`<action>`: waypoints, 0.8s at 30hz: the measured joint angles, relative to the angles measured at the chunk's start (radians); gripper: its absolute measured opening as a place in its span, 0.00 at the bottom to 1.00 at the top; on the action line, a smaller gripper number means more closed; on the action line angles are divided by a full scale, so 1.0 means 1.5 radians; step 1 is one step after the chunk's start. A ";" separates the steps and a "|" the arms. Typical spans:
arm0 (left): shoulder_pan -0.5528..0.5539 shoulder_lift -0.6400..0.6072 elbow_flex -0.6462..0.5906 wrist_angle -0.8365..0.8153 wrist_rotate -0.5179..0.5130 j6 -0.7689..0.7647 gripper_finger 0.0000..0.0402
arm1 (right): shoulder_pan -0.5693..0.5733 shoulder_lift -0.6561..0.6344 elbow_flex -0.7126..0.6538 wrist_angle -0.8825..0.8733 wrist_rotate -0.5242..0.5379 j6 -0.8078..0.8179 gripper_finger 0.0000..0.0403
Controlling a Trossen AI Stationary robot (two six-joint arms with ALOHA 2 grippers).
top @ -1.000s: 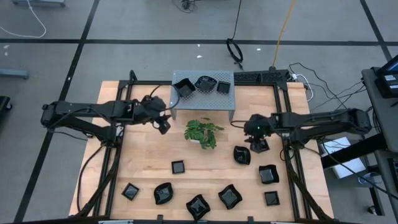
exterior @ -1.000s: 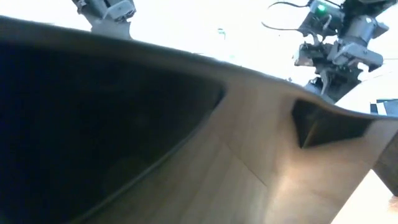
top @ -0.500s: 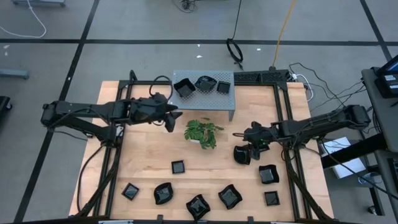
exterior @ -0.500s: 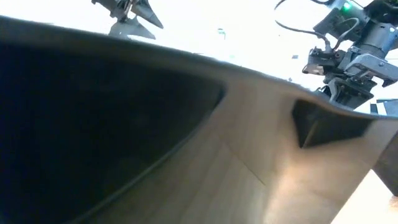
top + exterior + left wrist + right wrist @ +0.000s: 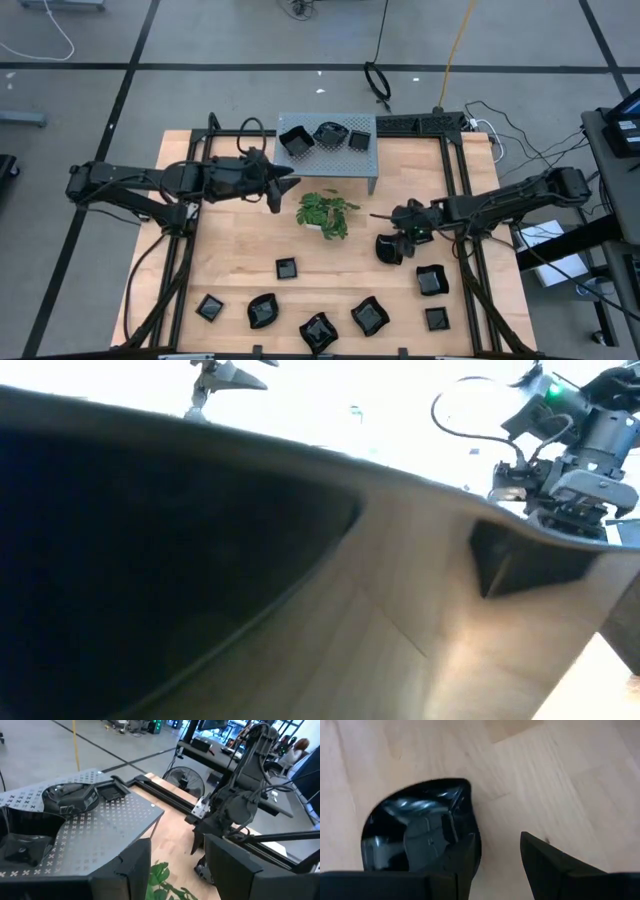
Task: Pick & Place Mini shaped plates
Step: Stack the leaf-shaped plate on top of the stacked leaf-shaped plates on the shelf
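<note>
Here the right gripper [image 5: 399, 240] is low over the wooden table [image 5: 230, 250], right of the green plant [image 5: 325, 213], set on a rounded black plate [image 5: 388, 249]. In the right wrist view its two dark fingers [image 5: 547, 865] stand apart, one inside the glossy dish [image 5: 420, 832] and the other on the bare wood just outside its rim, so the jaws straddle the plate's edge without being closed on it; the plate rests flat on the table. The left gripper [image 5: 285, 184] hangs above the table just left of the plant and in front of the grey perforated stand [image 5: 330, 152], its fingers partly open and empty, as the left wrist view shows with the left fingers [image 5: 132, 870] framing the stand's top. Three black plates [image 5: 325, 136] sit on that stand, side by side. The remaining mini shaped plates lie on the near part of the table: a small square one [image 5: 287, 268] below the plant, a row of four along the front edge [image 5: 318, 330], and two more [image 5: 431, 280] near the right-hand frame, one behind the other. In the low view most of the picture is filled by a close, dark plate edge and blurred wood, with the right gripper [image 5: 575, 510] showing at the upper right.
</note>
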State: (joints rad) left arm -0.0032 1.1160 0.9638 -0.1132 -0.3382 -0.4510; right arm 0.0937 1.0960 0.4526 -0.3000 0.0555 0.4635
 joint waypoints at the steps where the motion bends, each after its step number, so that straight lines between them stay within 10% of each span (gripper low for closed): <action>1: 0.000 0.000 0.000 0.002 0.000 0.001 0.46 | 0.000 0.002 0.000 0.000 0.001 0.025 0.36; 24: 0.003 0.000 0.000 0.004 -0.003 0.078 0.46 | 0.084 0.003 -0.015 -0.037 -0.016 0.500 0.36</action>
State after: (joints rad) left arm 0.0013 1.1160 0.9638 -0.1074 -0.3420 -0.3340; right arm 0.2197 1.1000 0.4297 -0.3562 0.0319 1.2142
